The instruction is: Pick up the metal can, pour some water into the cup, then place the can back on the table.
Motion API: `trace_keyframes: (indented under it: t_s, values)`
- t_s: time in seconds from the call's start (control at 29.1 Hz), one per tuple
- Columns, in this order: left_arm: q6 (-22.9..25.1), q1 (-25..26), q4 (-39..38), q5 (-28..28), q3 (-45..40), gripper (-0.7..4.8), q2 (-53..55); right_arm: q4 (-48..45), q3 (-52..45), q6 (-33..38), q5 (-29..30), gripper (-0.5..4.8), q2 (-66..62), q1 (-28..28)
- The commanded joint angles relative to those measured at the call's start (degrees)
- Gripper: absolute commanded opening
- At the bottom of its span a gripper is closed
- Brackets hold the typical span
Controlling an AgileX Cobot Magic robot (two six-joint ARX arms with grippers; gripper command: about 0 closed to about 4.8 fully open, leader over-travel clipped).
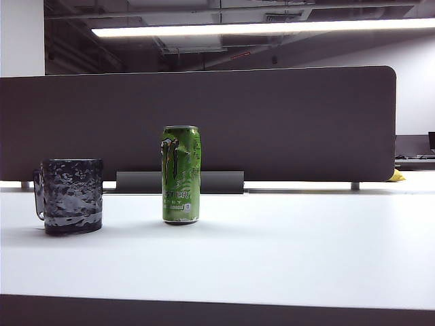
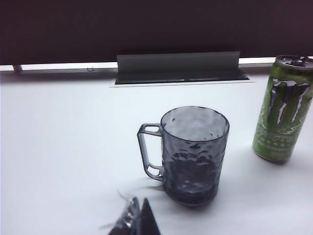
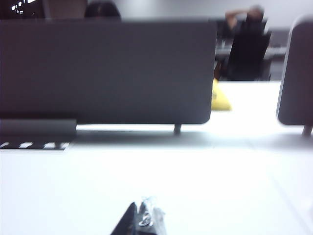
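Exterior view shows no arm and no gripper at all: only the metal can standing upright on the table, with the cup well apart from it toward the desk's left end. Both stand in the far half of the desk, short of the back edge where a dark partition panel rises and a grey cable flap sits just behind the can. Nothing stands on the white surface between them and the dark front edge, nor to the right of the can.

Left wrist view looks down on the cup from the near side, handle turned away from the can, and lets one see into its mouth, though whether any liquid lies inside is hard to tell through the dimpled dark wall. The can stands beside it, cut off at the picture's border, its opened silver top just visible. The left gripper shows only as dark tips with clear wrap, lying together with no gap, short of the cup and not touching it.

Right wrist view is blurred. The right gripper is likewise just a pair of dark tips pressed together, holding nothing, over bare desk; neither can nor cup appears. Beyond the panel it catches a yellow object and a seated person, both indistinct.
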State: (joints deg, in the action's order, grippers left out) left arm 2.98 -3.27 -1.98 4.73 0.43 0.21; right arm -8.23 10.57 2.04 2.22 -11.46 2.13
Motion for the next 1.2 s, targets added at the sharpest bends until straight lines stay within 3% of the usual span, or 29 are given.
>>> trace_keyframes:
  t_s: [0.03,0.21,0.55,1.2]
  values:
    - [0.0,0.1,0.8,0.0,0.1,-0.05,0.0,-0.4,-5.2,4.4,2.0,-0.01,5.0,-0.1]
    - [0.0,0.1,0.8,0.0,0.1,-0.05,0.0,2.0,-10.0,8.9,0.9,0.0,8.9,-0.6]
    - [0.0,0.1,0.8,0.0,0.1,-0.05,0.0,5.1,-10.2,2.8,0.7,-0.01,11.4,-1.2]
    - [0.0,0.1,0.8,0.0,0.1,-0.05,0.0,3.3,-10.2,0.9,0.9,0.0,11.4,-1.1]
